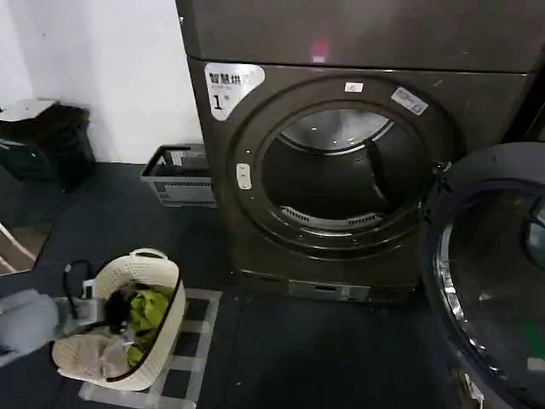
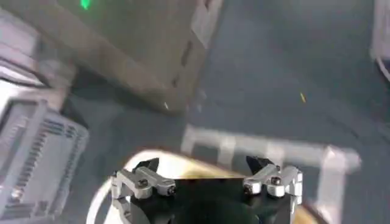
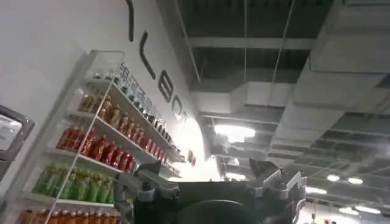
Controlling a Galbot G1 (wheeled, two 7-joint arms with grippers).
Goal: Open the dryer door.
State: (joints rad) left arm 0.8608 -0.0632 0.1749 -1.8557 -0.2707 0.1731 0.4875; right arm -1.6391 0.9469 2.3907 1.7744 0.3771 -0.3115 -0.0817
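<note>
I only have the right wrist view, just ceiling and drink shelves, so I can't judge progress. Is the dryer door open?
Observer: Yes. In the head view the dryer door is swung out to the right, leaving the drum exposed.
Operator: Where's the left gripper?
Observer: The left gripper is open, above the laundry basket on the floor, left of the dryer.
Operator: Anything else down there?
Observer: A grey crate stands by the wall, beside the dryer.

Dark grey-brown dryer (image 1: 375, 170); chrome-ringed dark glass dryer door (image 1: 494, 281); cream basket (image 1: 157, 294).
</note>
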